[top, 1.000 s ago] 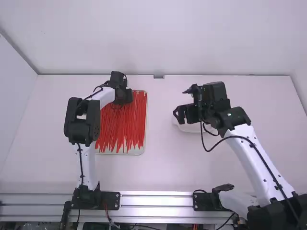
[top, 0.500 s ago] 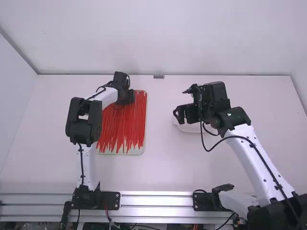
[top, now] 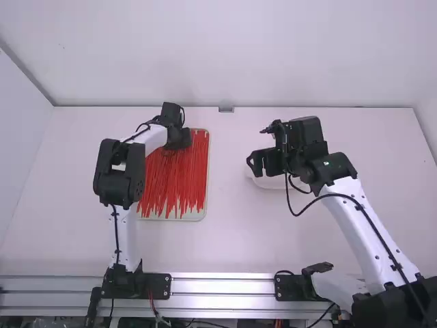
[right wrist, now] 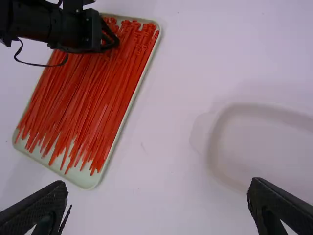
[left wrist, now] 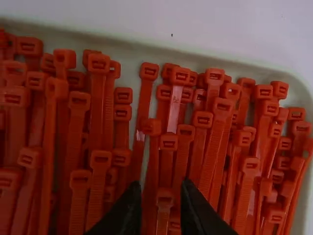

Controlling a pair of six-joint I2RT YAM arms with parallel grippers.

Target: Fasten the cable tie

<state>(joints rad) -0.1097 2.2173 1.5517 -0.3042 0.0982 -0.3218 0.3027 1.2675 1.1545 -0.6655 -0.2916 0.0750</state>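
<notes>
Cable ties (top: 174, 181), red ones, piled lengthwise in the pale tray (top: 206, 171) on the left half of the table (top: 68, 205). My left gripper (left wrist: 161, 196) is down at the far end of the pile, in among the heads. Its fingers (left wrist: 129, 213) are a little apart with 1 tie head (left wrist: 165, 200) sitting between them. Looks like neither pad touches it, though it's a tight view. My right gripper (right wrist: 156, 188) hangs spread wide above the table, by the white tub (right wrist: 259, 142), well apart from the tray.
</notes>
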